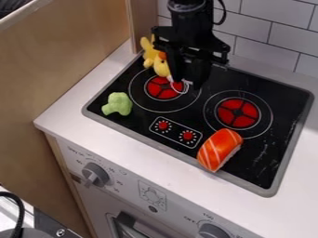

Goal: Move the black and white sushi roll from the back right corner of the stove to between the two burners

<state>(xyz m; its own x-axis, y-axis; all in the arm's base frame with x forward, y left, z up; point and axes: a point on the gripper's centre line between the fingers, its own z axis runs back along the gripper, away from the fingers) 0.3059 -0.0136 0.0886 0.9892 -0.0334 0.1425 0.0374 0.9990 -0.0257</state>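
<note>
Currently we see the black two-finger gripper beside a lumpy yellow toy near the black, shiny cooktop's back-left corner; we can't tell its jaws' opening or hold. A green broccoli-shaped toy lies near the front-left corner, a white-striped orange sushi-shaped toy at the front edge.

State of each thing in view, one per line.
Gripper: hanging over left burner, close beside yellow toy
Yellow toy: at cooktop's rear left; held or not, cannot tell
Toy broccoli: resting loose
Toy sushi: lying orange side up, reaching front rim
</note>
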